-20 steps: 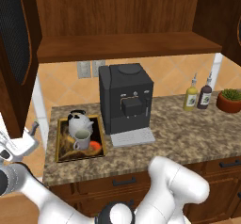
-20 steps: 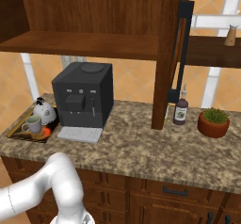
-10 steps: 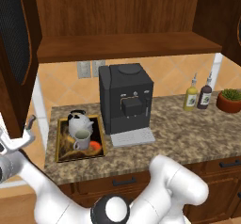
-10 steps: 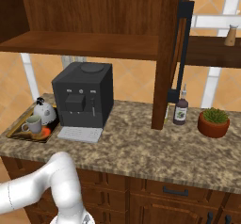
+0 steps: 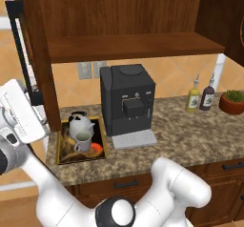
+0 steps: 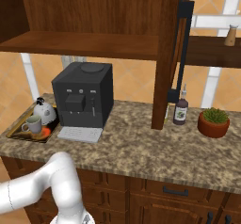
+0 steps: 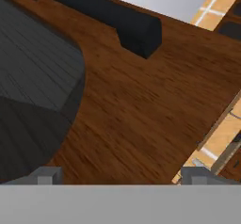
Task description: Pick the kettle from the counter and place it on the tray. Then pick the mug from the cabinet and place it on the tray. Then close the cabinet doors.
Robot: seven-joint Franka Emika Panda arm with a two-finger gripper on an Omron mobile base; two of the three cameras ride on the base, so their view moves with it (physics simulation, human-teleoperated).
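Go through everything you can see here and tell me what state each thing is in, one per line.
kettle: upright on the tray
mug: upright on the tray, beside the kettle
tray: flat on the counter, holding both
left cabinet door: open, edge-on
right cabinet door: open
cabinet: open, shelf bare
gripper: open, close to the door's wood face

No text, label, brand, number or sign can be read in any view. The two bottles (image 5: 200, 94) at the right of the left base view carry labels too small and blurred to make out.
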